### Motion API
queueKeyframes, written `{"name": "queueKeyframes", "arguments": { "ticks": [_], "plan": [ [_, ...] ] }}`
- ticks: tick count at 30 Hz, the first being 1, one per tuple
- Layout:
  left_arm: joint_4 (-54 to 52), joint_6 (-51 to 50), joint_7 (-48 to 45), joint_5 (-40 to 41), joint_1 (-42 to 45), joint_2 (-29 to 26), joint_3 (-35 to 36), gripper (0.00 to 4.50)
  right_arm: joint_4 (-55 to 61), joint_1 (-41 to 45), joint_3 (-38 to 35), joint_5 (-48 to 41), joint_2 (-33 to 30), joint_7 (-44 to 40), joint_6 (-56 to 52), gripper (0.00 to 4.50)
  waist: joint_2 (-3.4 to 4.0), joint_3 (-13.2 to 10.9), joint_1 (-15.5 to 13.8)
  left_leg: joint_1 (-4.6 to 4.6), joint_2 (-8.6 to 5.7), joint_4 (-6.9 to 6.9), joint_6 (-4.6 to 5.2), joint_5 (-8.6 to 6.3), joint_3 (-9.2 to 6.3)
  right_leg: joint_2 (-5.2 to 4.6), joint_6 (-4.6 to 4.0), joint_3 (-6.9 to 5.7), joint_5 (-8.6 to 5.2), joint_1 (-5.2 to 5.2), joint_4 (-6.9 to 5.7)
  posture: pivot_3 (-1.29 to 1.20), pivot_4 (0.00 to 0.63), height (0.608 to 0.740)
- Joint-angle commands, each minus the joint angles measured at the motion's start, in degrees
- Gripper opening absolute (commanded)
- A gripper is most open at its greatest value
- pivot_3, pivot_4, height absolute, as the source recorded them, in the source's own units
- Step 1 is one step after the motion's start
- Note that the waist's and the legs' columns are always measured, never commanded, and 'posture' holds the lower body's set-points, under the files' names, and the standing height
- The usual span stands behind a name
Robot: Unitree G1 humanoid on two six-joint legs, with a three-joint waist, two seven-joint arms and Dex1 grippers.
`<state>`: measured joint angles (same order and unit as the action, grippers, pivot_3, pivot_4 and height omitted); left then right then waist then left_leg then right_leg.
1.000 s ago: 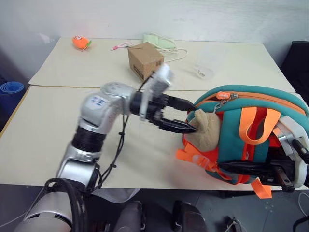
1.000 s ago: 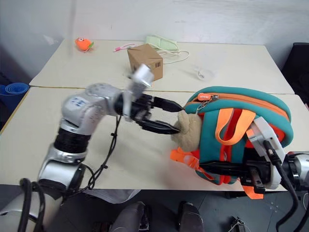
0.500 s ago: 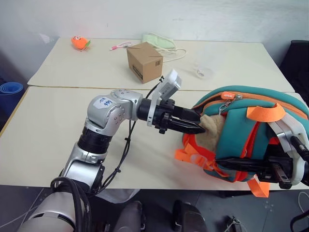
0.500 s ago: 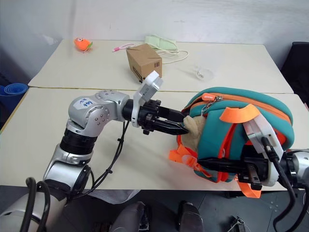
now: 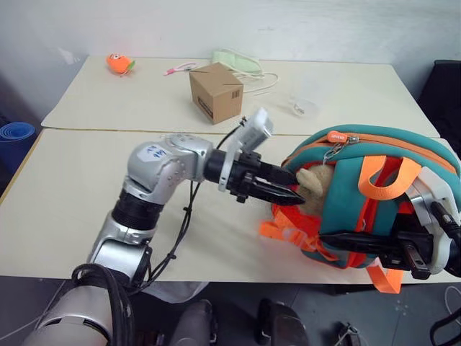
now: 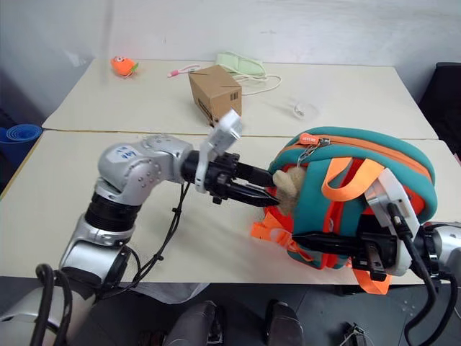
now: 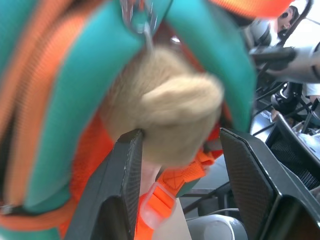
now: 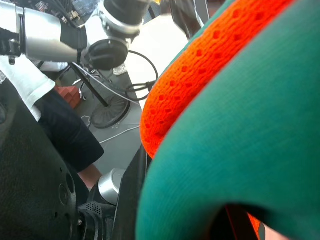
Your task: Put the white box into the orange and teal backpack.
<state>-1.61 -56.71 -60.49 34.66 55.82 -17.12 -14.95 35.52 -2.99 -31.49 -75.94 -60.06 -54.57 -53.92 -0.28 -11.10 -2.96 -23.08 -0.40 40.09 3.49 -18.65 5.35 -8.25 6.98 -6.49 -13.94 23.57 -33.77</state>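
Note:
The orange and teal backpack (image 5: 360,151) stands at the table's near right edge, its zip pull (image 5: 337,137) at the top front. A beige plush toy (image 5: 313,182) hangs on its front. My left gripper (image 5: 288,189) reaches in level from the left and is closing on that plush toy, which sits between the black fingers (image 7: 125,170) in the left wrist view. My right gripper (image 5: 328,239) lies across the backpack's lower front and is shut on its fabric. The white box is out of view.
A brown cardboard cube (image 5: 216,92) stands at the table's middle back. Farther back lie an orange toy (image 5: 121,63), a pink item (image 5: 180,68), a green cloth (image 5: 238,60) and a clear plastic piece (image 5: 302,107). A blue roll (image 5: 16,133) sits beyond the left table edge.
My left gripper's jaws have narrowed from wide open onto the plush toy, and the hand has dipped slightly. The backpack has rocked and its orange top handle has shifted.

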Motion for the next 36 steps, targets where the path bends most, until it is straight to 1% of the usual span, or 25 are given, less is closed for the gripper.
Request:
{"name": "queueKeyframes", "arguments": {
  "ticks": [1,4,6,9,12,17,19,21,23,25,28,30,32,34,36],
  "plan": [
    [-0.5,2.3,2.1,-1.2,0.4,2.3,-0.9,2.49,0.7,0.3,-0.2,-1.6,0.3,0.2,0.5,0.00,0.00,0.0,0.0,-0.01,0.00,0.00,0.00,0.00,0.00,0.00,0.00,0.00,0.00,0.00,0.01,0.00,0.150,0.740],
    [2.1,3.5,4.8,-2.7,1.0,4.8,-0.8,2.49,0.9,0.2,-0.1,-1.9,0.5,0.7,0.6,0.00,0.00,0.0,0.0,0.00,0.00,0.01,0.00,0.00,0.00,-0.02,0.00,0.01,0.00,0.00,0.01,0.00,0.150,0.740],
    [2.9,4.4,5.9,-3.8,1.0,5.4,-0.9,2.49,1.3,-0.1,-0.3,-2.3,0.7,1.1,0.6,0.00,0.00,0.0,0.0,0.00,0.00,0.01,0.01,0.00,0.00,-0.03,0.00,-0.01,0.00,0.00,0.02,0.00,0.150,0.740],
    [3.2,3.6,6.6,-3.0,1.2,6.2,0.3,2.49,1.7,-0.7,-0.4,-2.5,0.9,1.6,0.7,0.00,0.00,0.0,0.0,-0.01,0.00,0.00,0.01,0.00,-0.01,-0.06,0.00,0.01,0.00,0.00,0.02,0.00,0.150,0.740],
    [3.2,2.7,6.2,-0.9,1.5,7.0,2.2,1.96,1.9,-1.2,-0.3,-2.3,1.2,1.9,1.0,0.00,0.00,0.0,0.0,-0.02,0.00,0.00,0.02,0.00,-0.01,-0.08,0.00,0.00,0.00,0.00,0.02,0.00,0.150,0.740],
    [2.9,2.4,5.8,-0.2,1.3,7.1,3.1,0.49,2.0,-1.1,-0.2,-2.4,1.3,2.3,1.1,0.00,0.00,0.0,-0.1,-0.02,0.00,0.01,0.02,0.00,-0.01,-0.09,0.00,0.01,0.00,0.00,0.02,0.00,0.150,0.740],
    [2.7,2.2,5.2,0.2,1.3,6.6,3.5,0.01,1.8,-1.4,-0.6,-2.2,1.2,1.9,1.2,0.00,0.00,0.0,-0.1,-0.02,0.00,0.00,0.02,0.00,-0.01,-0.09,0.00,0.00,0.00,0.00,0.02,0.00,0.150,0.740],
    [2.5,2.1,4.2,1.0,1.3,5.4,4.3,0.01,1.4,-1.8,-1.4,-1.8,1.2,1.2,1.4,0.00,0.00,0.0,-0.1,-0.02,0.00,0.00,0.02,0.00,-0.01,-0.08,0.00,-0.01,0.00,0.00,0.02,0.00,0.150,0.740],
    [2.6,1.9,3.1,1.6,1.8,3.8,5.2,0.01,1.1,-2.5,-2.2,-1.3,1.0,0.7,1.5,0.00,0.00,0.0,0.0,-0.02,0.00,0.00,0.02,0.00,-0.01,-0.06,0.00,-0.02,0.00,0.00,0.01,0.00,0.150,0.740],
    [3.6,2.4,1.4,1.7,2.8,1.0,6.5,0.01,0.7,-3.8,-3.4,-0.4,0.9,-0.1,1.9,0.00,0.00,0.0,0.0,-0.02,0.00,0.00,0.02,0.00,-0.01,-0.04,0.00,-0.04,0.00,0.01,0.01,0.00,0.150,0.740],
    [7.3,3.7,-7.2,1.7,5.5,-8.1,8.4,0.01,-0.7,-6.0,-6.8,-0.4,1.1,-1.4,1.7,0.00,0.00,0.0,0.3,-0.04,0.01,0.00,0.01,0.00,0.07,0.03,0.00,-0.15,0.00,0.10,-0.03,0.00,0.150,0.740],
    [9.8,5.5,-11.3,1.1,6.5,-12.2,8.5,0.01,-1.2,-7.0,-8.2,-0.4,1.3,-1.9,1.7,0.00,0.02,0.0,0.6,-0.02,0.05,-0.03,-0.01,-0.01,0.17,0.09,-0.03,-0.23,-0.02,0.16,-0.06,0.00,0.150,0.740],
    [12.9,9.8,-14.9,-1.4,6.9,-16.2,7.7,0.01,-1.8,-8.1,-9.5,0.2,1.5,-2.8,2.1,0.00,0.02,0.0,0.7,0.00,0.08,-0.06,-0.03,-0.02,0.17,0.13,-0.05,-0.24,-0.03,0.15,-0.04,0.00,0.150,0.740],
    [17.8,16.8,-18.3,-6.5,6.7,-20.5,5.9,0.01,-3.0,-9.4,-11.2,1.0,2.0,-4.7,2.6,0.00,0.01,0.0,0.7,-0.01,0.06,-0.05,-0.02,-0.03,0.17,0.12,-0.05,-0.24,-0.03,0.15,-0.02,0.00,0.150,0.740],
    [20.1,23.3,-20.3,-10.9,5.4,-22.7,3.6,0.01,-4.2,-10.0,-11.8,1.6,2.4,-5.9,2.9,0.00,0.01,0.0,0.6,-0.01,0.06,-0.05,-0.02,-0.03,0.16,0.12,-0.05,-0.25,-0.03,0.14,-0.01,0.00,0.150,0.740]
  ]
}}
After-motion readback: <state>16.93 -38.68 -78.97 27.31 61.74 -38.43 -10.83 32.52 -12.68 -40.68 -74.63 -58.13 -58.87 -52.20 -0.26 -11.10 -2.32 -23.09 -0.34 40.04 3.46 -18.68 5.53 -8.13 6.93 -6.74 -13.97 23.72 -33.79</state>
